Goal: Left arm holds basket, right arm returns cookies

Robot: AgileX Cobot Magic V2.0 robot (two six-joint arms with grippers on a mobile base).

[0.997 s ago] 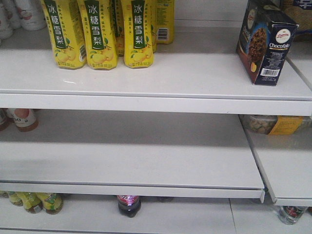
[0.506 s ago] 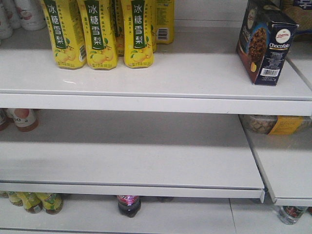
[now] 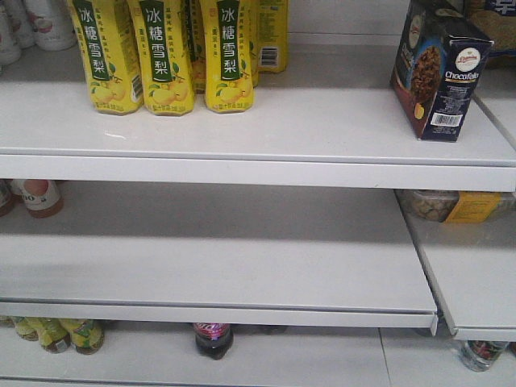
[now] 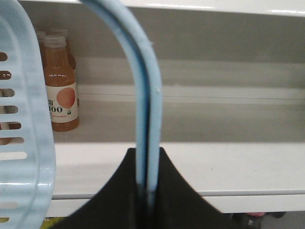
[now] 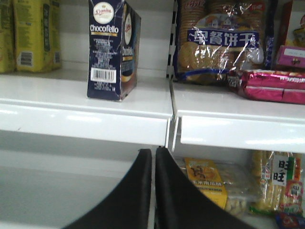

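Cookies on the shelf, basket in our left grip.

Our left gripper (image 4: 145,191) pinches the arched handles of the basket (image 4: 21,143), whose slotted wall hangs at the left beside a peach drink bottle (image 4: 61,86). The cookies (image 5: 112,47) stand upright near the white shelf's (image 5: 86,102) right end; our right gripper (image 5: 153,191) sits below, fingers pressed together, holding nothing.

White shelf (image 3: 322,129) carries upright cookies (image 3: 439,68) and yellow cartons (image 3: 165,56).
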